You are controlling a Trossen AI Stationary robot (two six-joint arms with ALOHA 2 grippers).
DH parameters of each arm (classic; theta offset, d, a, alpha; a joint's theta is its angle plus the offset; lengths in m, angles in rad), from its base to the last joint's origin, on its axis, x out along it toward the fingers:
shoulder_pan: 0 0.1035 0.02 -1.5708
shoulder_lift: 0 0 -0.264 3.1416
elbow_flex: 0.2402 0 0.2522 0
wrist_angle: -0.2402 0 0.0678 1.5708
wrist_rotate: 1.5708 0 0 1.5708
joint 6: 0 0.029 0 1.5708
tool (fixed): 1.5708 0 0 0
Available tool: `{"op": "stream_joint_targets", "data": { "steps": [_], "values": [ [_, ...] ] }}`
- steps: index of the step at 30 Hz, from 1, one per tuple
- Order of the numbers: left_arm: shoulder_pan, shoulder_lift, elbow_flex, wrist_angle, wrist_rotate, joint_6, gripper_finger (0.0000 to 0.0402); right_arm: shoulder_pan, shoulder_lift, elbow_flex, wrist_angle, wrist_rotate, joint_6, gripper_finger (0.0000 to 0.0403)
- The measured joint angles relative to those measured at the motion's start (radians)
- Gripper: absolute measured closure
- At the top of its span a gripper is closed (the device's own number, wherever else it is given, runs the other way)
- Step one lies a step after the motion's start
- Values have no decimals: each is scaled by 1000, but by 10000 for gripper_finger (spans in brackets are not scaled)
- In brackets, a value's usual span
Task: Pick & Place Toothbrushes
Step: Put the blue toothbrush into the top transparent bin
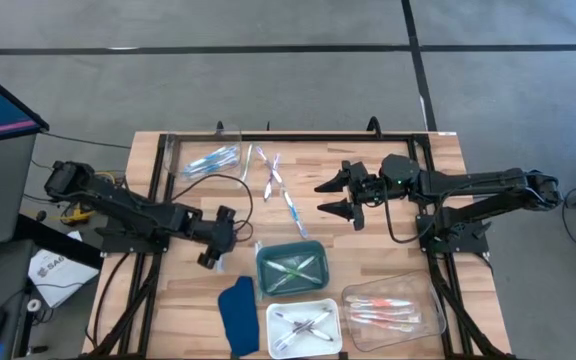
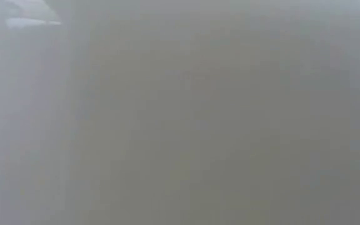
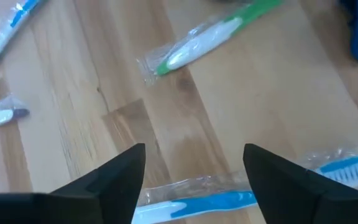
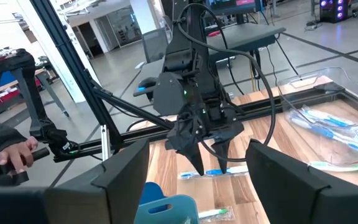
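Note:
My left gripper [image 1: 218, 240] is open, pointing steeply down just above the wood left of the green tray [image 1: 291, 268]. A wrapped blue toothbrush [image 3: 197, 202] lies flat on the table across the gap under its fingertips; the right wrist view shows that same toothbrush [image 4: 219, 171] below my left gripper [image 4: 211, 167]. A green toothbrush [image 3: 210, 34] and another blue one [image 3: 11, 22] lie farther off. My right gripper [image 1: 320, 197] hangs open and level above mid-table, holding nothing. The low view is plain grey.
A clear tray [image 1: 203, 160] with blue toothbrushes is at the far left. The green tray, a white tray [image 1: 303, 325] and a clear tray [image 1: 393, 308] of pink-orange ones stand along the near edge. A dark blue flat piece [image 1: 238, 315] lies beside them. Loose toothbrushes [image 1: 278, 190] lie mid-table.

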Motion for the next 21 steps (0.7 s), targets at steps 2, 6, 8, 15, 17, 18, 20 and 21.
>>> {"op": "stream_joint_targets", "data": {
  "steps": [2, 6, 8, 15, 17, 18, 20, 21],
  "values": [
    [1, 1, 0, -6, 0, 0, 129, 0, 0, 0, 0, 0, 0, 143],
    [1, 1, 0, -22, 0, -61, 125, 0, 0, 0, 0, 0, 0, 143],
    [1, 1, 0, -16, 0, -142, 125, 0, 0, 0, 0, 0, 0, 143],
    [1, -14, 5, -16, -7, -209, 132, 0, 0, 0, 0, 0, 0, 143],
    [9, -19, 8, -7, -8, -166, 132, 0, 0, 0, 0, 0, 0, 143],
    [14, -18, 8, -15, -12, -128, 132, 0, 0, 0, 0, 0, 0, 143],
    [23, -17, 8, -43, -27, -50, 131, 0, 0, 0, 1, 0, 0, 143],
    [26, -13, 8, -58, -36, -10, 131, 0, 0, 0, 1, 0, 0, 143]
  ]
}}
